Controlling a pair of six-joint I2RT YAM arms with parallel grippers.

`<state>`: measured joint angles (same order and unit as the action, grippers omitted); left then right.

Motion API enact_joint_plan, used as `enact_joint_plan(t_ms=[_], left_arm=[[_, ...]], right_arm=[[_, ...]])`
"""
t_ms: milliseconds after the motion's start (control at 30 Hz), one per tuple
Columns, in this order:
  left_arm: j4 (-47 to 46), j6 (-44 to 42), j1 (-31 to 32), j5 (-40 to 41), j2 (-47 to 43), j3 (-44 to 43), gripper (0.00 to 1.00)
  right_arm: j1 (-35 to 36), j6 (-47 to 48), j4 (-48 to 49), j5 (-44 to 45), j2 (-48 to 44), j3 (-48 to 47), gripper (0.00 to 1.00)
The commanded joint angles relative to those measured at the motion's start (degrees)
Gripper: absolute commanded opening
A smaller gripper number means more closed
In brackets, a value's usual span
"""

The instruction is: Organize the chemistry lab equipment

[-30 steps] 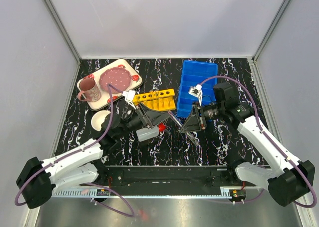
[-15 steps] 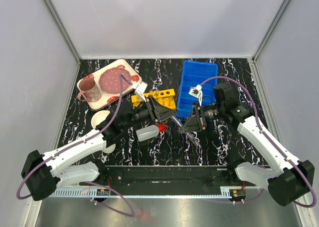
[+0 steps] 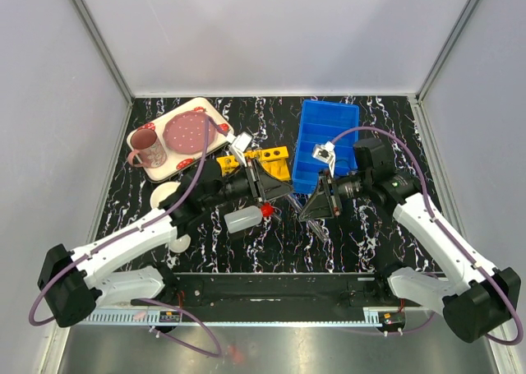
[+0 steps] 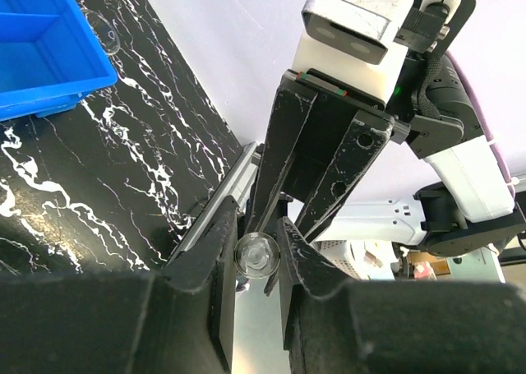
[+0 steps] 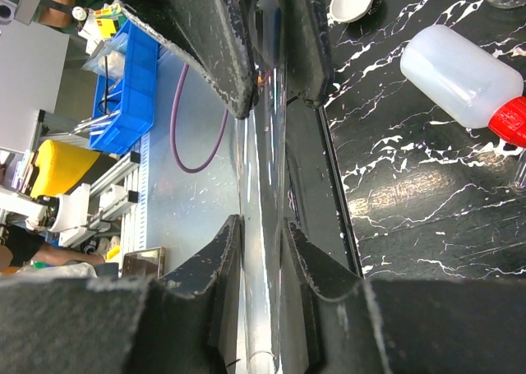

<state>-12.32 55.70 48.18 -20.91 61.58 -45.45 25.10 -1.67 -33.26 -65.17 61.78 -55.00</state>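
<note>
Near the middle of the black marbled table, a little toward its near edge, the two arms meet tip to tip. The left claw is pinching a thin clear test tube; in the left wrist view the tube shows end-on as a small glass ring squeezed between the two dark fingers. The right claw is pinched on the same tube farther along its length. In the right wrist view the glass runs straight from between its own fingers to the facing fingers of the left claw. The tube is off the table, held between the two.

The translucent squeeze bottle lies on its side just to the left of the meeting claws, its red cap pointing toward them. The yellow tube rack stands just beyond them toward the far edge, its left part hidden by the left arm. The blue bin sits beside the rack on the right, reaching toward the far edge. The held test tube runs on just nearside of the right claw, though it is faint.

In the far left corner a strawberry-patterned tray carries a pink mug and a plate. A white bowl sits near the left edge, nearside of the tray.
</note>
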Motion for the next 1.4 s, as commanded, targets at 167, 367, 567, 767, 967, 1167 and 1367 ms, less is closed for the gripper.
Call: enact_joint_plan(t_ms=[167,367,567,767,967,1167,1367], left_arm=[[0.0,-1.6,-1.0,-6.6,-0.2,-3.4,0.09],[13.6,-12.8,-6.3,-0.8,-3.6,-6.8,0.08],[23.9,-26.7,-8.5,10.3,-1.4,-14.3,0.08],[23.8,-37.2,-8.5,17.8,5.0,-20.5,0.08],[23.1,-45.0,-8.5,20.7,11.3,-25.9,0.09],[23.1,-49.2,-8.5,22.8,18.4,-30.9,0.09],[23.2,-51.3,-8.5,25.1,24.4,-34.6,0.09]], right_arm=[[-0.4,6.8,-3.3,1.6,-2.6,-1.5,0.53],[-4.4,16.8,-11.4,7.8,-4.7,-6.2,0.99],[-12.3,18.6,-15.6,23.7,-0.8,-8.9,1.00],[-22.3,18.8,-14.7,17.3,9.1,-13.5,1.00],[-34.1,15.4,2.7,9.4,5.3,-1.1,1.00],[-41.4,13.7,12.6,3.5,3.7,7.5,1.00],[-41.9,15.1,12.5,3.6,2.3,8.2,1.00]])
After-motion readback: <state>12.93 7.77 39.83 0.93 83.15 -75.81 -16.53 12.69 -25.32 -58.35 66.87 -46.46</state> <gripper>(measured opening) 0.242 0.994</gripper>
